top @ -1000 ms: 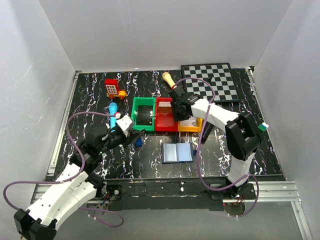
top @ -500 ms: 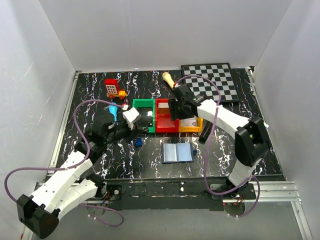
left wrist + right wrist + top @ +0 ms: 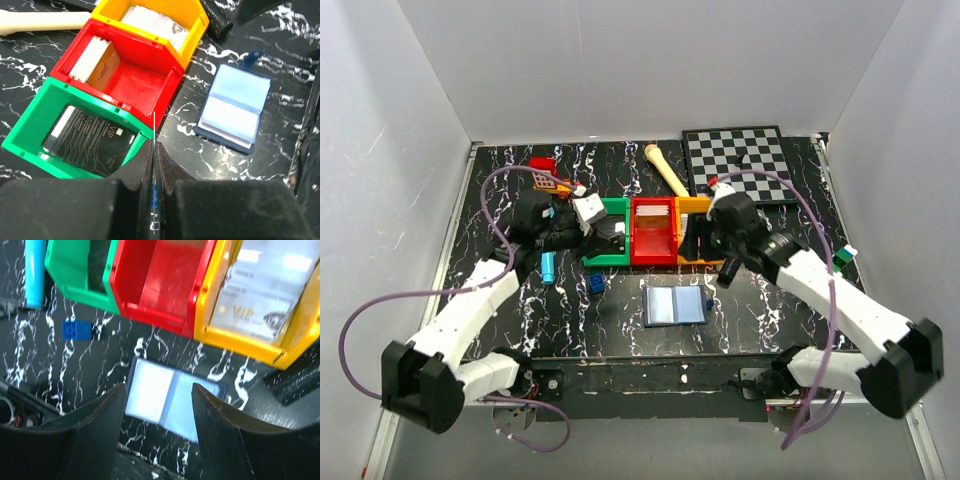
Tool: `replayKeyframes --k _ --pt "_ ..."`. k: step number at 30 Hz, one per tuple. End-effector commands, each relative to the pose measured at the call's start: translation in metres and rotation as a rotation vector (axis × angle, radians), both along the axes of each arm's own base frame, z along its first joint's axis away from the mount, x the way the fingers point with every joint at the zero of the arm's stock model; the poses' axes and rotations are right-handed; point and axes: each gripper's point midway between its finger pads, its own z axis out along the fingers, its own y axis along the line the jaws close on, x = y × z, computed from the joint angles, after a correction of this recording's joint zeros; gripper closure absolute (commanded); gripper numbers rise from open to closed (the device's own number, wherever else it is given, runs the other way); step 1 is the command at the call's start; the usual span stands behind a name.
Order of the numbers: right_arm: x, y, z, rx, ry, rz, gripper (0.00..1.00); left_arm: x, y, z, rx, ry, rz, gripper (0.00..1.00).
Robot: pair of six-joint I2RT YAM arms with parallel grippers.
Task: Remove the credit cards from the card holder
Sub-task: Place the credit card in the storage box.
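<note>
The card holder [image 3: 675, 305] lies open and flat on the black marbled table, its two pale blue panels facing up; it also shows as the holder [image 3: 232, 107] and the holder [image 3: 170, 405]. My left gripper [image 3: 610, 235] [image 3: 154, 145] hangs by the green bin [image 3: 592, 215], shut on a thin credit card [image 3: 154, 125] seen edge-on. My right gripper [image 3: 712, 243] [image 3: 157, 390] is open and empty, above the holder's far edge near the yellow bin [image 3: 692, 207]. A black VIP card [image 3: 92, 142] lies in the green bin, a card [image 3: 97, 60] leans in the red bin [image 3: 655, 258], and a silver VIP card [image 3: 257, 305] lies in the yellow bin.
A small blue cube [image 3: 596, 283] and a cyan marker [image 3: 548, 268] lie left of the holder. A black block [image 3: 728, 268] sits to its right. A chessboard [image 3: 740, 160], a wooden stick [image 3: 665, 170] and a red toy [image 3: 542, 165] are at the back.
My right gripper has left the red bin, swung right toward the yellow bin and opened. My left arm has carried its card back toward the green bin.
</note>
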Motion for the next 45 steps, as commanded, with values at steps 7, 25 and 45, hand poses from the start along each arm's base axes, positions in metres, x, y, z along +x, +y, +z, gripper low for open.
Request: replayKeyframes --k 7,25,45 --pt "-0.076 -0.024 0.001 0.203 -0.051 0.092 0.39 0.027 -0.007 -0.017 0.007 -0.198 -0.358 1.0" --pt "-0.113 -0.038 -0.011 0.229 -0.032 0.156 0.4 0.077 0.0 -0.065 0.132 -0.194 -0.385 1.0" --pt "-0.106 -0.045 -0.018 0.15 -0.043 0.147 0.4 0.094 -0.007 -0.115 0.138 -0.091 -0.416 1.0"
